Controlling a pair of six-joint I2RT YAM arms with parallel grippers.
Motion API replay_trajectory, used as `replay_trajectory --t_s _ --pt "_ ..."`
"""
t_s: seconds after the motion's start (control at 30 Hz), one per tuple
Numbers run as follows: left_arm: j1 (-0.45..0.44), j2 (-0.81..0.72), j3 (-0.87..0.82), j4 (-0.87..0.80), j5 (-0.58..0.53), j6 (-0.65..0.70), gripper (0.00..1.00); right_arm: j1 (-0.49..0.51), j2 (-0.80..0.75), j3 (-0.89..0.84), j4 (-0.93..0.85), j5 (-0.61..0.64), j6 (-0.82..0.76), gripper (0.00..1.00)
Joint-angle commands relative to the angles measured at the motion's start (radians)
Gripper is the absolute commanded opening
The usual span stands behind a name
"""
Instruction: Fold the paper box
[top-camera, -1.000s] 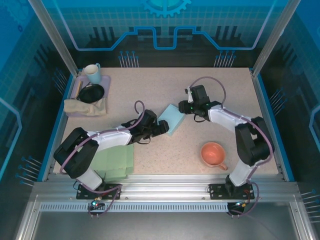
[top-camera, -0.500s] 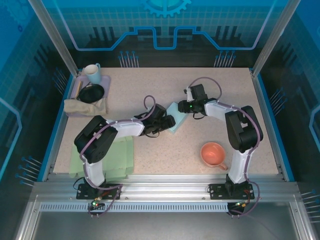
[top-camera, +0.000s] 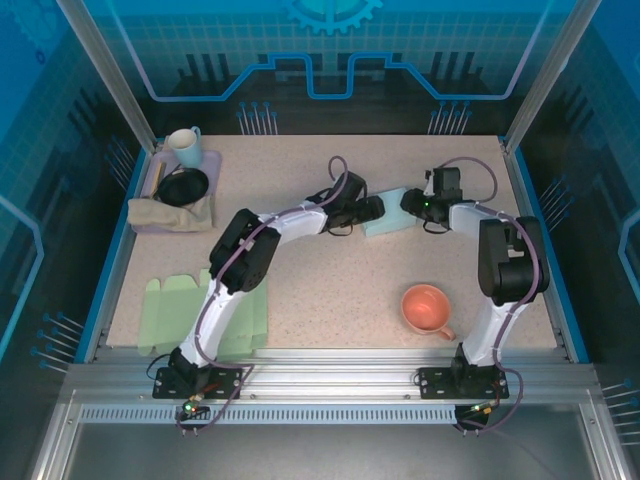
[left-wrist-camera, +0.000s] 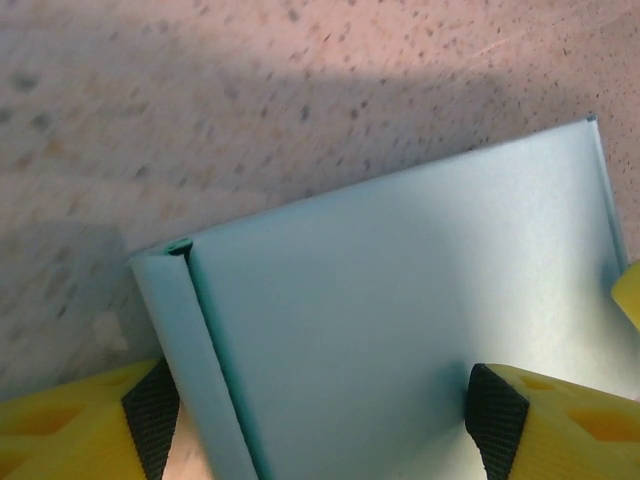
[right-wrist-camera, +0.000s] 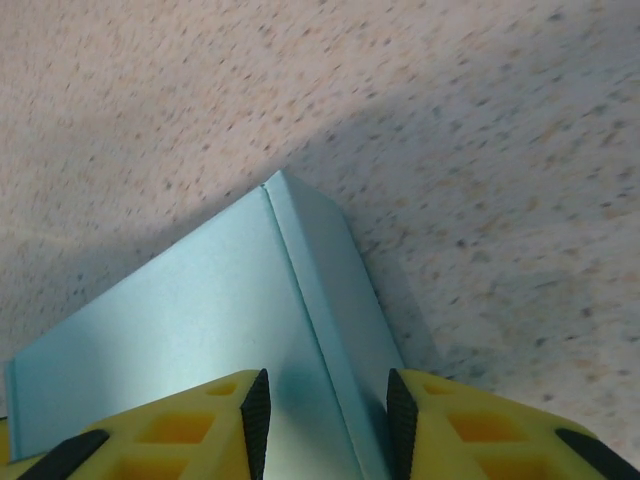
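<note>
Box (top-camera: 390, 226) is mid-table (top-camera: 330, 290), slightly right of centre and toward the far side, sitting between the two claws. It's light blue, with a folded edge on each side.

Left claw (top-camera: 370, 211) comes in from the box's left with jaws wide. In the wrist view one pad (left-wrist-camera: 150, 410) sits right at the narrow folded strip on the box's edge, and the other is over the flat face, with the box running on past it. It's not clamped across the box. Can't tell if it's pressing down.

Right claw (top-camera: 410, 203) is at the box's right end with jaws narrow. Its pads (right-wrist-camera: 255, 415) sit on either side of the box's crease, not clamped on that corner.

Elsewhere:
- Green flat blank (top-camera: 165, 315) at near left, partly under the left arm.
- Orange cup (top-camera: 426, 306) at near right, well apart from the box.
- Tray (top-camera: 213, 160) at far left with mug (top-camera: 184, 147), black bowl (top-camera: 183, 186) and cloth (top-camera: 165, 213).
</note>
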Motion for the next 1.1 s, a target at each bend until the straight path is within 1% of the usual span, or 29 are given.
replay_trajectory --t_s 0.0,0.13,0.27,0.4,0.57,0.6,0.73,0.8,0.87,0.97,1.03,1.07 --pt "-0.027 0.089 0.157 0.037 0.129 0.084 0.79 0.018 0.038 0.026 0.032 -0.068 0.063 0.38" --pt "-0.027 0.173 0.335 -0.038 0.106 0.144 0.81 0.004 0.025 0.015 0.055 -0.012 0.083 0.39" --pt "-0.024 0.221 0.456 -0.113 0.054 0.182 0.83 -0.018 0.012 0.023 0.064 0.012 0.087 0.4" --pt "-0.017 0.217 0.487 -0.161 -0.008 0.192 0.86 -0.025 -0.005 0.049 0.045 0.03 0.075 0.4" --pt "0.005 0.185 0.49 -0.248 -0.094 0.228 0.95 -0.024 -0.068 0.061 -0.022 0.099 0.031 0.41" --pt "0.01 0.177 0.486 -0.259 -0.106 0.236 0.99 -0.025 -0.084 0.058 -0.034 0.111 0.024 0.42" --pt "0.033 0.142 0.475 -0.309 -0.121 0.26 0.99 -0.022 -0.16 0.04 -0.077 0.147 0.001 0.43" --pt "0.04 0.101 0.431 -0.313 -0.143 0.273 0.99 -0.015 -0.208 0.026 -0.103 0.172 -0.015 0.44" --pt "0.044 0.011 0.328 -0.284 -0.176 0.284 0.99 0.0 -0.278 -0.003 -0.125 0.199 -0.035 0.45" --pt "0.045 -0.191 0.061 -0.181 -0.21 0.293 0.99 0.044 -0.406 -0.067 -0.153 0.268 -0.061 0.45" --pt "0.049 -0.333 -0.093 -0.167 -0.242 0.269 0.99 0.091 -0.494 -0.109 -0.168 0.309 -0.074 0.46" --pt "0.052 -0.408 -0.174 -0.18 -0.284 0.242 0.99 0.125 -0.542 -0.129 -0.179 0.332 -0.086 0.46"
